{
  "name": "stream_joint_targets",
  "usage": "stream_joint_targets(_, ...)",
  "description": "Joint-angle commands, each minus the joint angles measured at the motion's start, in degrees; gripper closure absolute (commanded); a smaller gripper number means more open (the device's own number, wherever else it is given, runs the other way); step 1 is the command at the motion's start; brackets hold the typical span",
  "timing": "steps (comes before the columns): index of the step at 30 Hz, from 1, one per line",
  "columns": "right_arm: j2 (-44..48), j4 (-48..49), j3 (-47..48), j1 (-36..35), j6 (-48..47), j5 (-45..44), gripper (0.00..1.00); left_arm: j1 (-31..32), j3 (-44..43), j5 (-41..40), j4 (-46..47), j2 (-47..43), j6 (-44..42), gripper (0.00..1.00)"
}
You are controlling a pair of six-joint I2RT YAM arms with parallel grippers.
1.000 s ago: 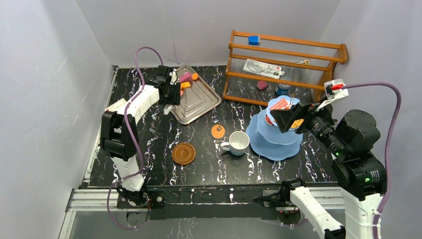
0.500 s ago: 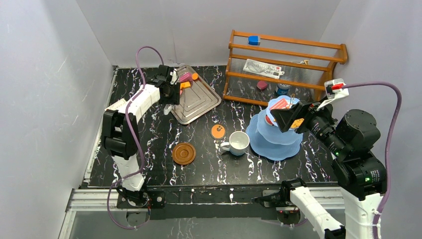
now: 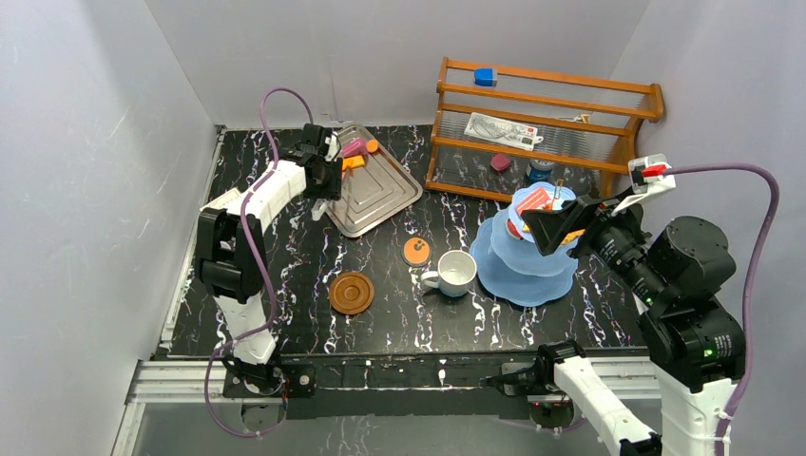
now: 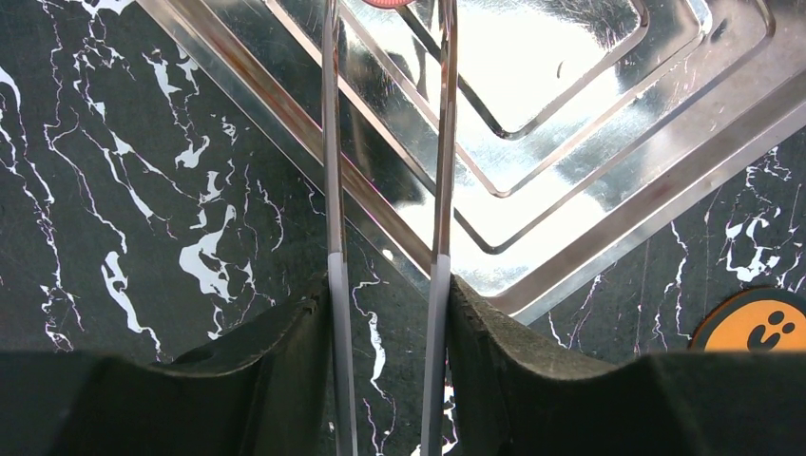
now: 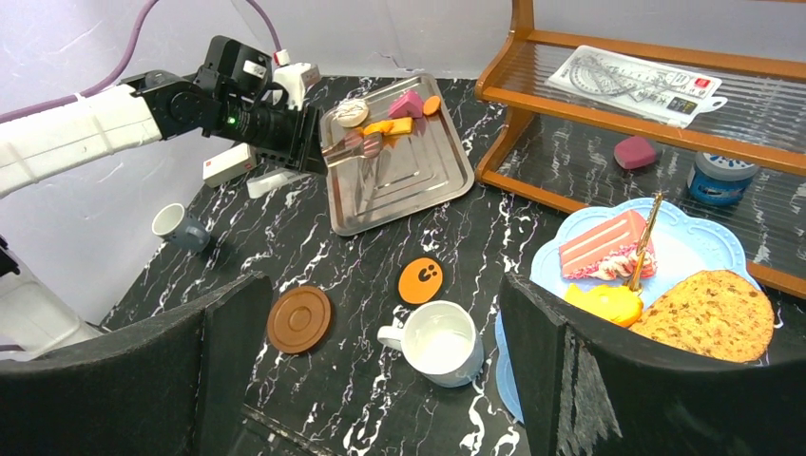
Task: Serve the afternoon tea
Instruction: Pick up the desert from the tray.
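My left gripper (image 4: 388, 294) is shut on the metal tongs (image 4: 439, 190), one tong arm against each finger. The tongs reach over the silver tray (image 3: 380, 195), their tips at a pinkish pastry (image 5: 366, 144). More pastries lie at the tray's far end: a pink one (image 3: 354, 146), an orange one (image 3: 354, 162) and a cream round one (image 5: 351, 113). My right gripper (image 3: 556, 228) hangs open and empty over the light-blue stand (image 3: 523, 271). The stand's top tier (image 5: 684, 252) carries a pink cake (image 5: 604, 245), an orange pastry (image 5: 604, 304) and a cookie (image 5: 708, 304). The white mug (image 3: 456, 273) stands left of the stand and a brown saucer (image 3: 351, 293) lies nearer the front.
An orange coaster (image 3: 415, 251) lies beside the white mug. A grey mug (image 5: 181, 228) sits at the far left by the left arm. A wooden rack (image 3: 542, 123) with small items stands behind the stand. Grey walls close in the table on three sides.
The tong arms have drawn closer together in my left gripper over the tray. The right arm has shifted slightly to the right, still open above the stand.
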State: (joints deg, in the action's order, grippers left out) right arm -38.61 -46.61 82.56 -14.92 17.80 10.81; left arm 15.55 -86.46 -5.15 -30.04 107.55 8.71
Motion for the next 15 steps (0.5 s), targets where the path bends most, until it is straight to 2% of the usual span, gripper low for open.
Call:
stream_joint_targets(1, -0.31, 1.57, 2.84, 0.05, -0.95, -0.7, 0.01, -0.17, -2.62, -0.68, -0.25, -1.0, -0.54, 0.59)
stream_joint_targets(15, -0.59, 2.22, 2.15, 0.04, -1.46, -1.17, 0.01, -0.16, 0.68, 2.8, -5.73, -6.58, 2.73, 0.61)
